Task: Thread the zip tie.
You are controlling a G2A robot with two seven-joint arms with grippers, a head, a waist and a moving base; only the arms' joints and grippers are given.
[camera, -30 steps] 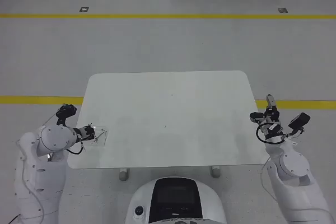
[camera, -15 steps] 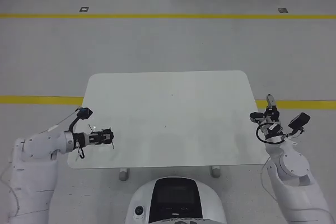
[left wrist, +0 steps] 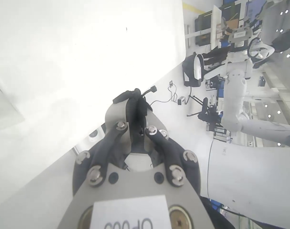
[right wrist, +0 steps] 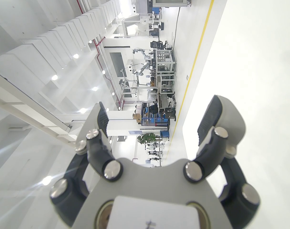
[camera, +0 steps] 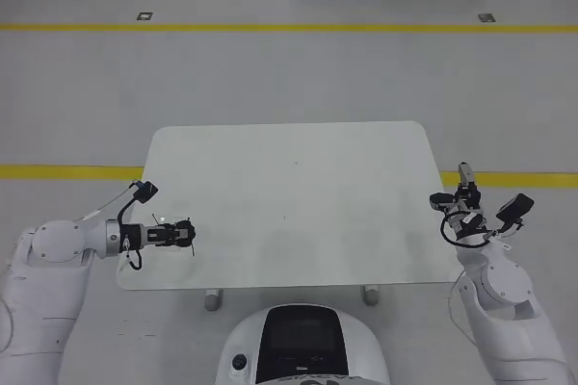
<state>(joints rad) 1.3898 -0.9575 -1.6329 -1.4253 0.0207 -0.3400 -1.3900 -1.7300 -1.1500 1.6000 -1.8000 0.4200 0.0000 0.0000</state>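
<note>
1. Over the last second my left pincer (camera: 187,234) swung inward from the table edge. It now hangs over the table (camera: 289,183), with that edge just behind it.
2. In the last half second the pincer itself barely shifted. Only the arm behind it straightened out.
3. My left pincer is clenched on the zip tie (left wrist: 148,91). The black strap is pinched between the pads and a short end pokes out just past the tips. I can't tell whether that end is the head or the tail.
4. My right pincer (right wrist: 158,102) hasn't moved in that time. It is well apart from the left one, out past the opposite table edge. Its fingers are spread with nothing between them.
5. My read is that the tie is picked up and brought into the work area, but threading hasn't begun. I see no loop, and the second pincer is nowhere near the strap.
6. The next move likely needs my right pincer to come across and meet the free end just ahead of my left fingertips.
7. The risk is the thin strap. With only a short stub exposed, it could twist or slip in my grip during the handover.
</note>
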